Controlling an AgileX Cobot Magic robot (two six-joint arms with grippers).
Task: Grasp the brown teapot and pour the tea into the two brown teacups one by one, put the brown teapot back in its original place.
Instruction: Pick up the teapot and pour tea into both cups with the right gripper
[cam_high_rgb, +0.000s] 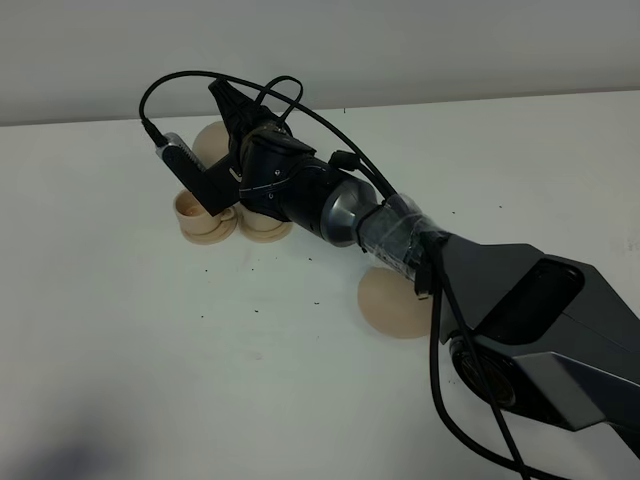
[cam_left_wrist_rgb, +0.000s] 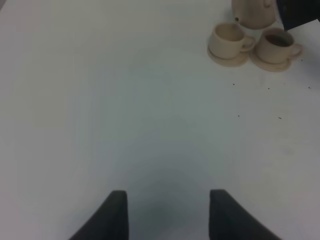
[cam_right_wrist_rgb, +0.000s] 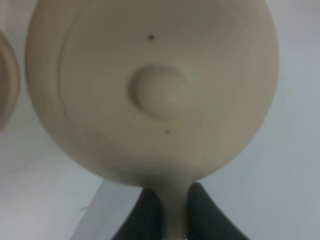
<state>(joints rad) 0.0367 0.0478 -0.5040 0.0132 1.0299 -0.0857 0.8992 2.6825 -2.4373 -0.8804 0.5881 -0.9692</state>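
My right gripper (cam_high_rgb: 232, 120) reaches across to the far left and is shut on the loop handle of the brown teapot (cam_high_rgb: 208, 142). The right wrist view shows the teapot (cam_right_wrist_rgb: 150, 90) from above, its handle between the fingers (cam_right_wrist_rgb: 145, 215). The teapot is held just behind the two brown teacups. One cup (cam_high_rgb: 196, 208) shows on its saucer. The other is mostly hidden under the arm, with only its saucer (cam_high_rgb: 266, 231) and lower part showing. In the left wrist view the teapot (cam_left_wrist_rgb: 252, 15) has its spout by the pale cup (cam_left_wrist_rgb: 227, 39). The other cup (cam_left_wrist_rgb: 277, 44) looks dark inside. The tan plate (cam_high_rgb: 393, 305) lies bare. My left gripper (cam_left_wrist_rgb: 167, 215) is open and empty.
The white table (cam_high_rgb: 120, 330) carries small dark specks near the cups. The right arm's black base and cables (cam_high_rgb: 520, 330) fill the lower right of the exterior high view. The table's back edge meets a grey wall.
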